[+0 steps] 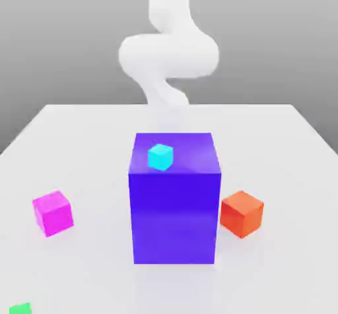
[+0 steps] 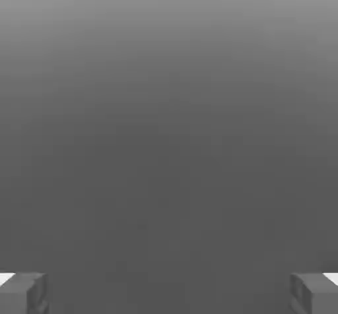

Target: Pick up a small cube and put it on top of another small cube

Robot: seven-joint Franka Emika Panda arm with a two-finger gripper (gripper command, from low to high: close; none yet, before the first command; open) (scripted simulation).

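Observation:
The small magenta-pink cube [image 1: 52, 212] rests on the white table [image 1: 79, 148] at the exterior view's left. An orange cube [image 1: 241, 213] of about the same size sits at the exterior view's right, close to the big blue-violet block [image 1: 174, 204]. My white arm [image 1: 168, 55] rises behind the block, far from both cubes. In the hand view my gripper [image 2: 169, 294] is open: its two grey fingertips [image 2: 23, 293] stand wide apart with nothing between them, against a plain grey background.
The big blue-violet block stands in the middle of the table with a tiny cyan cube [image 1: 160, 156] on its top face. A small green piece [image 1: 20, 308] lies at the table's near edge, at the exterior view's left.

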